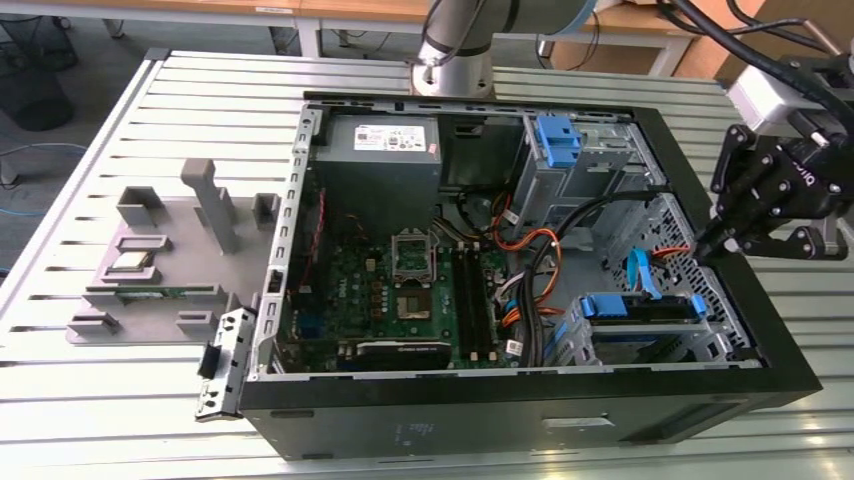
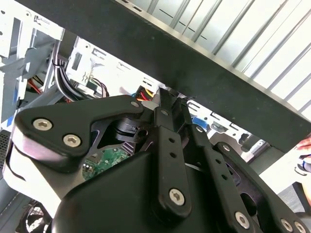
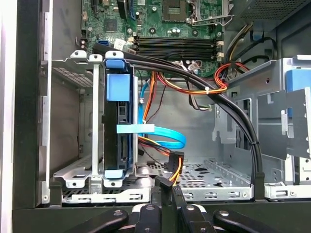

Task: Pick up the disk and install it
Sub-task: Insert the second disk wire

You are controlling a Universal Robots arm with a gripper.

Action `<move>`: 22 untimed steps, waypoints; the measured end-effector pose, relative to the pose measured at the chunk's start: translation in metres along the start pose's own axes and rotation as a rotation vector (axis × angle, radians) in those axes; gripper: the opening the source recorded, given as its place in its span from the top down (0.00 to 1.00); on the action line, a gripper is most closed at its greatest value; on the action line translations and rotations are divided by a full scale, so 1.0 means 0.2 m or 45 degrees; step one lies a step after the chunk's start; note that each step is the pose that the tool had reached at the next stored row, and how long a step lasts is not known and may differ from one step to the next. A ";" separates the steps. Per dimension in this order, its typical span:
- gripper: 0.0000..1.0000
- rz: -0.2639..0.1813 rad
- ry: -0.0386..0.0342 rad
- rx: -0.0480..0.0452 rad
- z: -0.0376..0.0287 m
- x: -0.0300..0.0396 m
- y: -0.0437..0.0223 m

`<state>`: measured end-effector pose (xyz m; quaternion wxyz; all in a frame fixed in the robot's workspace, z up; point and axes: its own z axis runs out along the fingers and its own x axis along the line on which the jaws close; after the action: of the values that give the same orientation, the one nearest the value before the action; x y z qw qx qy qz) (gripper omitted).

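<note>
Sitting upright in metal bay, disk [image 3: 118,131] — dark slab, blue carrier; hand [image 3: 165,187] slightly open, empty.

I saw the computer case [image 1: 534,420] had a matt black shell, bare grey sheet metal inside. The table [image 1: 80,420] was ribbed metal with a dull silver sheen. The disk [image 3: 118,131] sat in glossy blue plastic, a smooth blue ribbon cable [image 3: 165,138] beside it. The gripper [image 2: 167,104] looked like matt black metal with shiny steel screws. The motherboard [image 1: 400,290] was green and faintly glossy. The part holder [image 1: 160,270] looked like matt grey plastic.
</note>
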<state>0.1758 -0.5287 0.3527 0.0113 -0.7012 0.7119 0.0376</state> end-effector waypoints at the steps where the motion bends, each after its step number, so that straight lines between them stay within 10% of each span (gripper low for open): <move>1: 0.76 0.000 0.0005 0.000 0.004 0.000 0.000; 22: 0.76 -0.016 0.0027 0.000 0.025 0.035 0.070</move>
<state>0.1615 -0.5351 0.3477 0.0108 -0.7058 0.7074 0.0368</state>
